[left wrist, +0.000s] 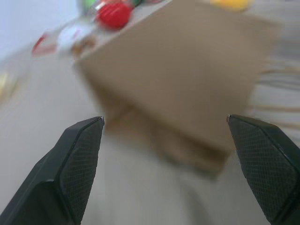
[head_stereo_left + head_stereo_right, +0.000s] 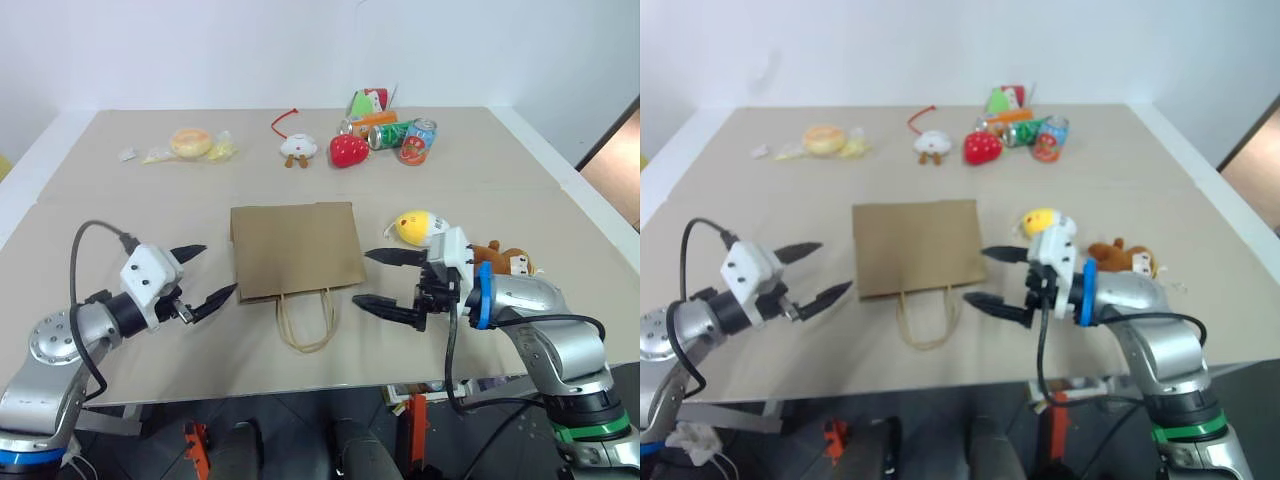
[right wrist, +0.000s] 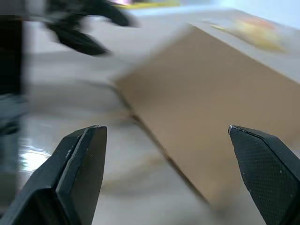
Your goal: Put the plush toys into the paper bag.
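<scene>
Looped twisted handles [image 2: 305, 322] trail from flat brown paper bag [image 2: 295, 250].

The paper bag [image 2: 296, 250] is plain brown on a beige table [image 2: 120, 210]. Right of the bag lie a yellow egg toy [image 2: 418, 227] with a white patch and a brown monkey [image 2: 505, 259]. Behind the bag sits a red strawberry [image 2: 348, 150].

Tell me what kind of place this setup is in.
Probably a robot test room or lab, not a home: a plain beige table against bare white walls, with staged props, the paper bag, toys like the red strawberry toy, and drink cans.
</scene>
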`<state>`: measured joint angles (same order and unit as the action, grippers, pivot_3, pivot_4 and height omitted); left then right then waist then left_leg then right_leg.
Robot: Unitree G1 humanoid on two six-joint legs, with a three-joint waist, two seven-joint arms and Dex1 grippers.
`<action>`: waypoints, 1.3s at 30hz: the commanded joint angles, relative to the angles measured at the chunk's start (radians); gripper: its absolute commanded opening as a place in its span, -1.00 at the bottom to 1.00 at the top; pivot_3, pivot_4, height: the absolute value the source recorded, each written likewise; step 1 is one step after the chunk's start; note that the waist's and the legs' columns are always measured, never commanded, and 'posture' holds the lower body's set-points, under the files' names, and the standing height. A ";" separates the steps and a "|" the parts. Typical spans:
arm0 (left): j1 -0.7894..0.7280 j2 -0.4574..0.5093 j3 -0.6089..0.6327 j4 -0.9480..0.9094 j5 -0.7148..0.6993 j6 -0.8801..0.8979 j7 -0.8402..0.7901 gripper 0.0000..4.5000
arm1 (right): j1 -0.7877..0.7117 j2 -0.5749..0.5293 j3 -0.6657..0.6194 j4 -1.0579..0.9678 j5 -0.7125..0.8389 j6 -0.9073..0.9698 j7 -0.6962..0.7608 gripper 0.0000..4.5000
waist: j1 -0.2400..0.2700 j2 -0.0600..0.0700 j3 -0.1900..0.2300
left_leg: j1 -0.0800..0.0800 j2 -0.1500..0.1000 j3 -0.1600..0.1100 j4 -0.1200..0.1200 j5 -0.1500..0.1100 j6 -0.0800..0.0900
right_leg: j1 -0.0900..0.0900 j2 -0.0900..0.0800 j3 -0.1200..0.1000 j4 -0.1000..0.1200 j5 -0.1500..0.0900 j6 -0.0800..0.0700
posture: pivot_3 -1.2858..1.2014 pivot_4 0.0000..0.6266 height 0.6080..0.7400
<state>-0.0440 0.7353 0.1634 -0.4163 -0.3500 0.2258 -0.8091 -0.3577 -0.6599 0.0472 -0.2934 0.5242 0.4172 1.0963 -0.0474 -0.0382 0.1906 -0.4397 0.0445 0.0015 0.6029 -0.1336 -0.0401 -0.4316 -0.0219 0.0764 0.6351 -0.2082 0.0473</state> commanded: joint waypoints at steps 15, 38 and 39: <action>-0.253 0.029 -0.339 0.183 0.178 -0.345 -0.321 0.93 | -0.107 0.015 0.048 0.056 -0.028 -0.045 0.080 1.00 | 0.001 0.000 0.000 | -0.001 0.001 0.001 0.000 0.000 0.001 | -0.003 0.001 0.000 0.003 0.002 -0.003 | 0.03 -0.52 0.99; -0.392 -0.122 -0.466 0.346 0.267 -0.529 -0.348 0.70 | -0.039 0.012 0.038 -0.003 -0.031 -0.046 0.000 1.00 | 0.002 0.000 0.000 | 0.001 0.001 0.000 0.003 0.000 0.002 | -0.003 0.003 0.001 0.011 0.002 -0.003 | 0.03 -0.52 0.99; -0.397 -0.126 -0.463 0.348 0.257 -0.528 -0.350 0.57 | -0.039 0.012 0.039 -0.003 -0.032 -0.046 0.000 1.00 | 0.002 0.000 0.000 | 0.001 0.001 0.000 0.003 0.000 0.002 | -0.003 0.003 0.001 0.011 0.002 -0.003 | 0.03 -0.52 0.99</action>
<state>-0.4212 0.6105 -0.3073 -0.0631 -0.0813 -0.2814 -1.1577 -0.3973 -0.6462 0.1106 -0.2589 0.4859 0.3851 1.1022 -0.0450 -0.0384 0.1904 -0.4392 0.0455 0.0020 0.6067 -0.1332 -0.0384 -0.4345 -0.0190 0.0771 0.6460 -0.2063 0.0445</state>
